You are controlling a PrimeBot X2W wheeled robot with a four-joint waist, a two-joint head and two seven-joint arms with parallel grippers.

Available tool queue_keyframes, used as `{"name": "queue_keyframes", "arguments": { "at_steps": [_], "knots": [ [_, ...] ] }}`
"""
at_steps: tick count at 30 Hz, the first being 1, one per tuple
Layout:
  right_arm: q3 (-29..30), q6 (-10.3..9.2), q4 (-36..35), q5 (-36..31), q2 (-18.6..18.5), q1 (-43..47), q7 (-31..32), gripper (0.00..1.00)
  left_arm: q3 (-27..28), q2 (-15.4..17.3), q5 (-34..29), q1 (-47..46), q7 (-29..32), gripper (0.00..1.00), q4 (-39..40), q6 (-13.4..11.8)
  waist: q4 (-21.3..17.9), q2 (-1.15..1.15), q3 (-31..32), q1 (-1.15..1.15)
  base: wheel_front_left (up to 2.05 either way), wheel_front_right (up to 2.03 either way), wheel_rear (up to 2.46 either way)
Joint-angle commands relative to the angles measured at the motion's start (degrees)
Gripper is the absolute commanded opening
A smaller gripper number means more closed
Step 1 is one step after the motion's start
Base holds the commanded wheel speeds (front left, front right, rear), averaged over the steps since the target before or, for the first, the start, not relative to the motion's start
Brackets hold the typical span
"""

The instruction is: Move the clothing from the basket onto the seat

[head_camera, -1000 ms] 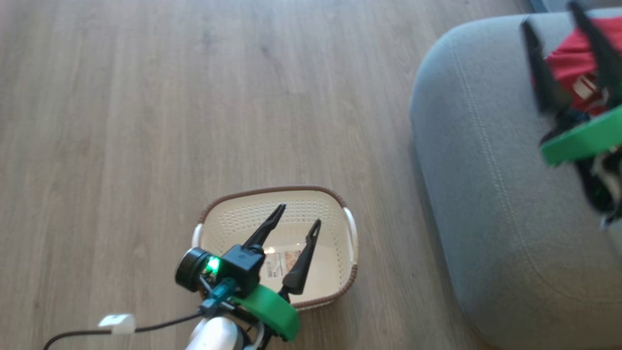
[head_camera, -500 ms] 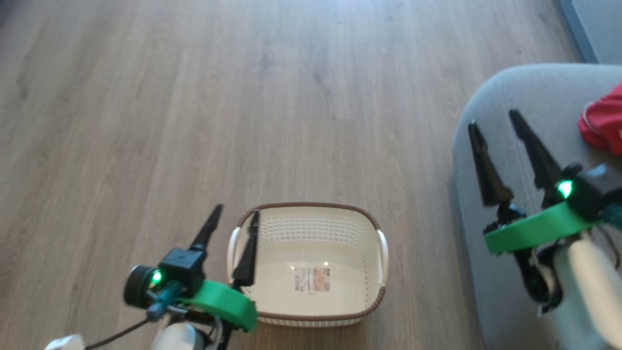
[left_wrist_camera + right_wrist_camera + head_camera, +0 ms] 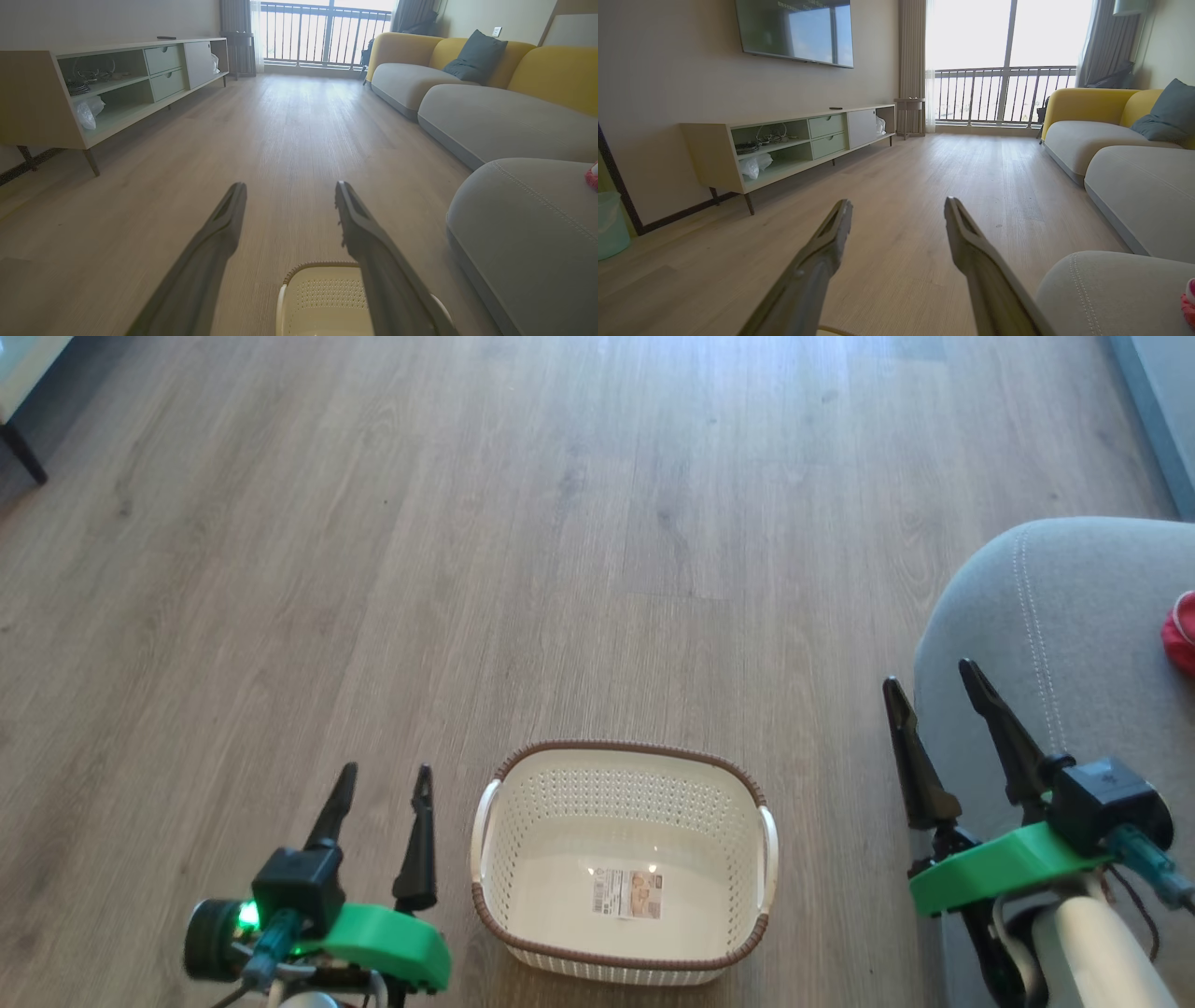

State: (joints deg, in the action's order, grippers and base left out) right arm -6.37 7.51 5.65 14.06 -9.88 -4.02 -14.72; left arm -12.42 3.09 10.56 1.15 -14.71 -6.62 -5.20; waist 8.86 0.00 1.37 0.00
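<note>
Looking into the basket (image 3: 621, 793), do you find any clothing inside?

— No. Only a label sticker (image 3: 627, 893) lies on its bottom. The basket stands on the floor (image 3: 560, 523), just to the right of the left tool (image 3: 387, 768), between the two tools.

And where is the clothing (image 3: 1181, 637)?

— A bit of red fabric lies on the seat (image 3: 1074, 644), to the right of the right tool (image 3: 929, 672) and apart from it. The picture edge cuts it, so I cannot tell how many pieces are there.

Do the tools hold something?

— Nothing. Both are released, the fingers spread wide with only air between them. The left one hangs over the floor beside the basket, the right one at the edge of the seat.

So what is left to do?

— I think almost nothing. The basket is empty and the red fabric is on the seat, so the task looks finished, unless a piece lies where the views do not reach.
</note>
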Motion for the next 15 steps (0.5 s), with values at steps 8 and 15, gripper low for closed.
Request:
{"name": "queue_keyframes", "arguments": {
  "at_steps": [8,15],
  "knots": [
    [0.0,-0.02,-2.3,-2.4,2.3,2.2,-0.3,1.00,3.6,-0.2,-2.6,0.6,-0.3,1.00,4.3,-2.9,1.3,0.00,0.6,0.00,0.00,0.00,0.00],
    [-0.7,-0.02,-1.7,-3.8,2.5,3.0,-0.3,1.00,3.7,-0.2,-2.0,0.9,-0.3,1.00,3.4,-2.9,1.4,0.00,0.0,0.00,0.00,0.00,0.00]
  ]
}}
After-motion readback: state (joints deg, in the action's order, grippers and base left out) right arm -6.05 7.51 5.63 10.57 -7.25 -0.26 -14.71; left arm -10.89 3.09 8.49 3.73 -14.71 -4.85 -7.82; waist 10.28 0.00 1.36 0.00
